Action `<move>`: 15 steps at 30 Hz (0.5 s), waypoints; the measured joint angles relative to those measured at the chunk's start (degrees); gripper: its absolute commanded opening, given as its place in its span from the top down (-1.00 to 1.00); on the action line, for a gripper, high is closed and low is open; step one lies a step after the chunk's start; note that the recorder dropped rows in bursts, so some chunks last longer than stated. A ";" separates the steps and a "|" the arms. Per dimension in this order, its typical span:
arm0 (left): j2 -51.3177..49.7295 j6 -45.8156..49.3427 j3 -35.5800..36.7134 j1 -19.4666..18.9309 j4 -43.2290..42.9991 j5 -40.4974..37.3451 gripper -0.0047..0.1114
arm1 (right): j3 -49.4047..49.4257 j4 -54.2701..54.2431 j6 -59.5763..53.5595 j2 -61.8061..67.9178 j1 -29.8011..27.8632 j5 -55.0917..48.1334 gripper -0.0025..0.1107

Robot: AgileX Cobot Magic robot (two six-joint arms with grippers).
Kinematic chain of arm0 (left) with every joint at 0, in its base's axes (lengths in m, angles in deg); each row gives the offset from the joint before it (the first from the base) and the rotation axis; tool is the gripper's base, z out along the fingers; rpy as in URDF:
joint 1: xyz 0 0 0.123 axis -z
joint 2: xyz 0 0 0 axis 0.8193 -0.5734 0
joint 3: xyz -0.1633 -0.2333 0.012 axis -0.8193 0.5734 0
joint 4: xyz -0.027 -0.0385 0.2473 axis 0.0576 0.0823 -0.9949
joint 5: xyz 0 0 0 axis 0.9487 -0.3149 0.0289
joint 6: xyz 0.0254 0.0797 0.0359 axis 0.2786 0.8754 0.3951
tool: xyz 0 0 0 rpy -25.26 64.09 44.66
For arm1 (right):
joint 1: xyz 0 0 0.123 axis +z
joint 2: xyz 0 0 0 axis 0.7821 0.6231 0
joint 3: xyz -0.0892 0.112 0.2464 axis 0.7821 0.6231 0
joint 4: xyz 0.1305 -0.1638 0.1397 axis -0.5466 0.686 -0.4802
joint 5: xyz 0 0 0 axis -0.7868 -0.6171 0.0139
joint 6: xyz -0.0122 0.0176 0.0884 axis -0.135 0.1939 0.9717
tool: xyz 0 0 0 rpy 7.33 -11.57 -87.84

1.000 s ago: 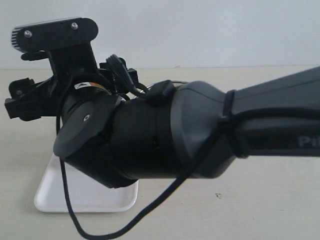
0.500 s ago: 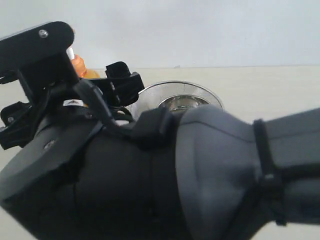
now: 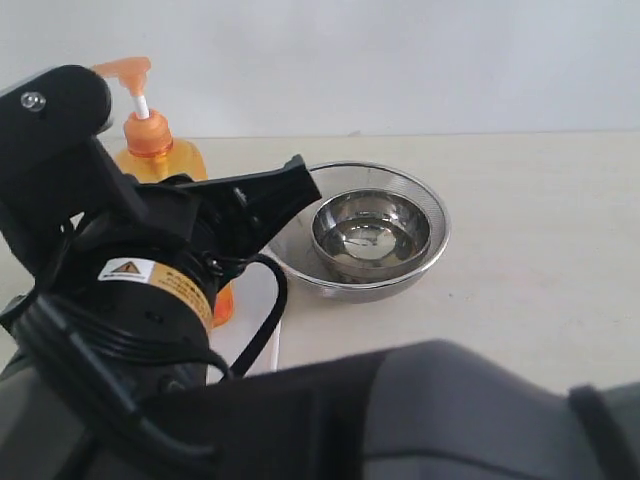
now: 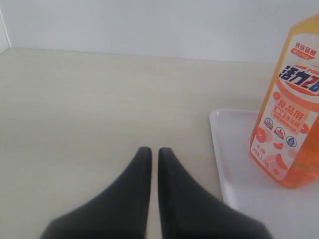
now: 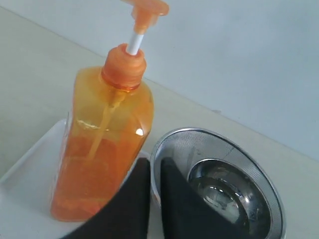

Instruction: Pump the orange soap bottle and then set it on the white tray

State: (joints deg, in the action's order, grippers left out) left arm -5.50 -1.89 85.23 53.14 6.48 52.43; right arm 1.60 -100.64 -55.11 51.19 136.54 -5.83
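Observation:
The orange soap bottle point(image 5: 102, 149) stands upright on the white tray point(image 5: 30, 186), its pump head point(image 5: 144, 10) raised on the white stem. My right gripper point(image 5: 155, 167) is shut and holds nothing; its fingertips are held high beside the bottle, between it and the steel bowl. In the left wrist view the bottle's labelled face point(image 4: 291, 124) stands on the tray point(image 4: 234, 164), and my left gripper point(image 4: 150, 152) is shut and empty over bare table, well apart from the tray. In the exterior view the bottle point(image 3: 150, 140) rises behind my right arm point(image 3: 150, 290).
A round steel strainer bowl point(image 3: 372, 235) sits just beside the tray point(image 3: 255, 320); its rim point(image 5: 164, 149) nearly touches the tray's edge. The right arm fills the lower part of the exterior view. A white wall backs the table.
My right arm has pulled back and down toward the camera, uncovering the bottle's pump and the strainer bowl, which it hid a second ago.

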 measured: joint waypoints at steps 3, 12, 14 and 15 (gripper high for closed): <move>0.00 0.00 0.00 0.00 0.00 0.00 0.84 | 1.02 -0.23 0.12 -1.45 0.00 0.13 0.96; 0.00 0.00 0.00 0.00 0.00 0.00 0.84 | 7.73 -0.23 0.73 -9.52 -1.27 0.13 0.96; 0.00 0.00 0.00 0.00 0.00 0.00 0.84 | 9.81 -0.23 0.73 -11.11 -2.30 0.25 0.96; 0.00 0.00 0.00 0.00 0.00 0.00 0.84 | 10.80 -0.23 0.73 -11.76 -2.89 0.53 0.96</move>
State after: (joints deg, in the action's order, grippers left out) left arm -5.50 -1.89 85.23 53.14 6.48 52.43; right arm 12.40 -100.87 -54.38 39.43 133.65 -5.30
